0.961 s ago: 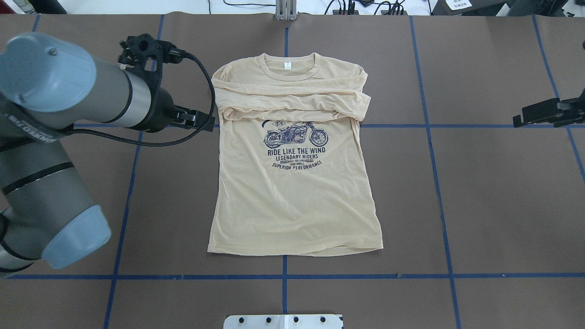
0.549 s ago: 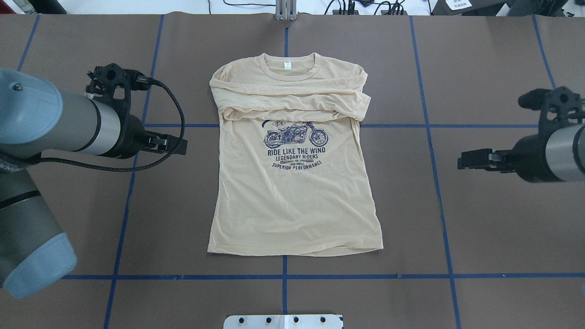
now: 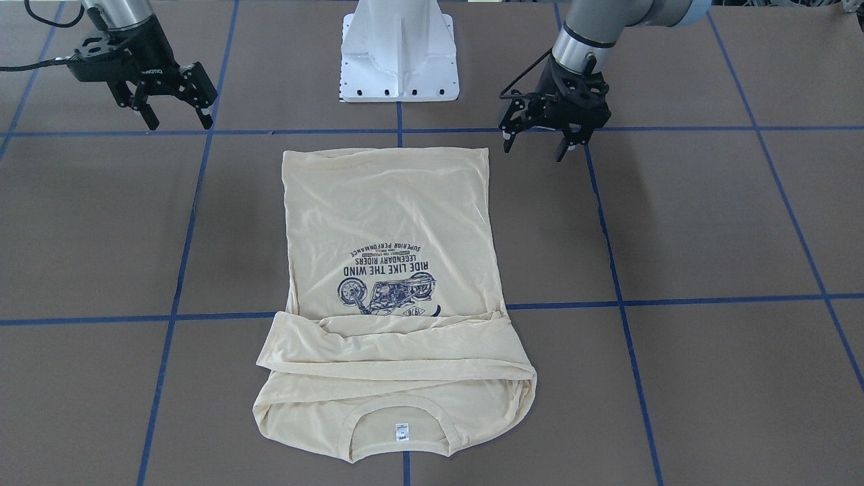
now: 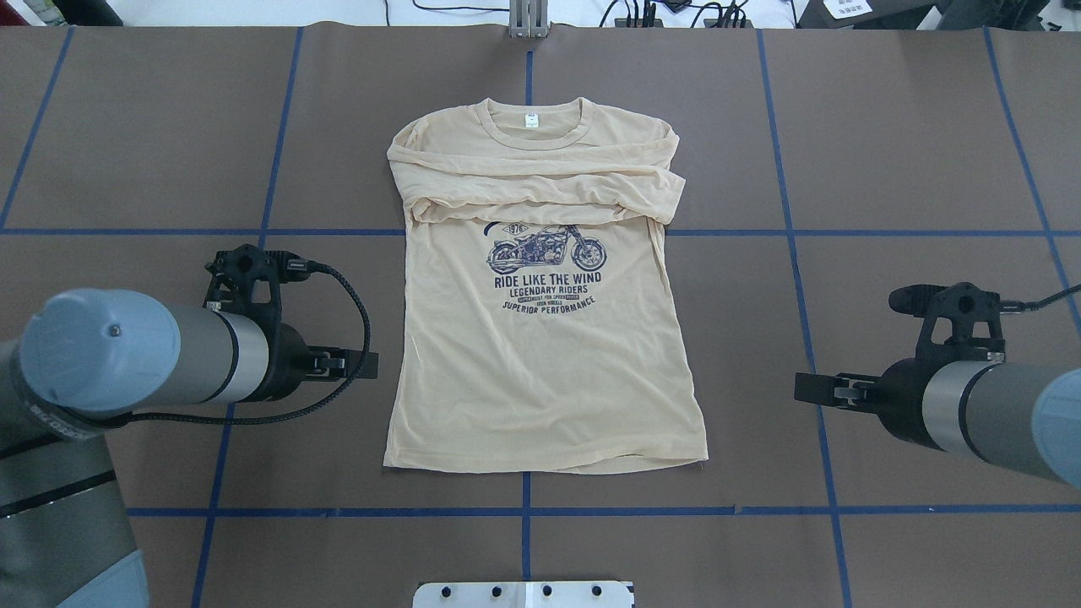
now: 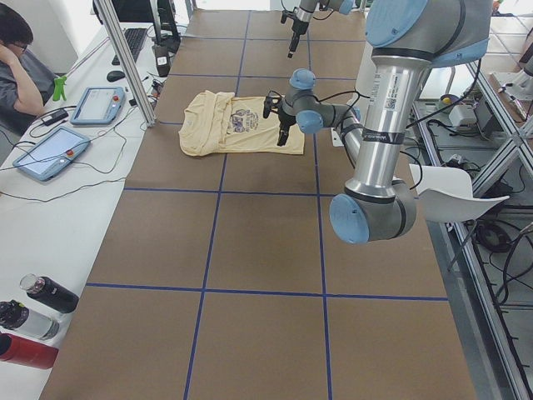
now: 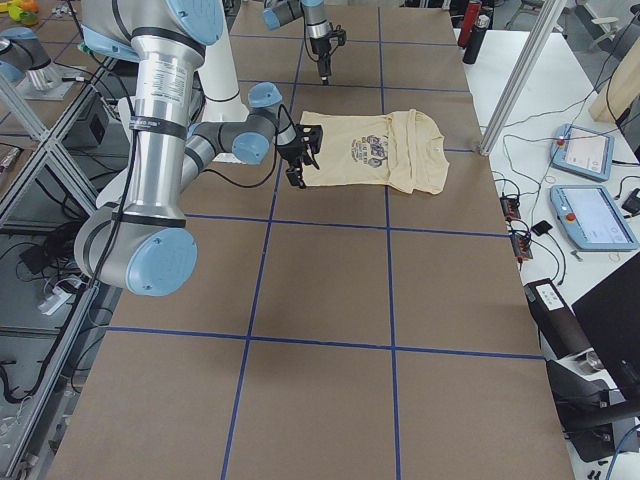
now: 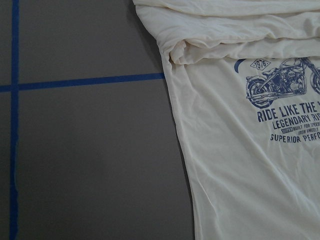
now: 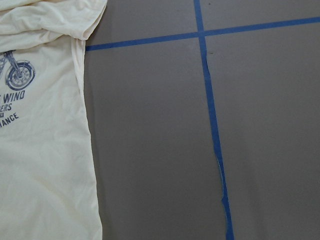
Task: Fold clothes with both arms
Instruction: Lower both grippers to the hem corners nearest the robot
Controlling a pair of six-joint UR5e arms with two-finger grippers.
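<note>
Lying limp, the shirt [image 4: 540, 371] likely needs hem-corner pinches; left end effector [image 3: 533, 150] and right end effector [image 3: 179, 123] gape empty.

The shirt [image 4: 540, 380] is lying as thin matt cloth; the table [image 4: 912, 152] is showing matt brown paper with blue tape [image 4: 887, 232].

A matte brown worktop [image 4: 912, 127], ruled into large squares by blue tape lines [image 4: 887, 232], lies under bright, even light. Along the side opposite the robot runs a white side desk [image 5: 50, 225] carrying two flat grey touch-screen pendants [image 5: 98, 104] among loose cables, with a slanted aluminium frame post [image 5: 127, 62] rising at its edge. At one end of the desk stand a black bottle [image 5: 48, 293] and a red bottle [image 5: 25, 350].
</note>
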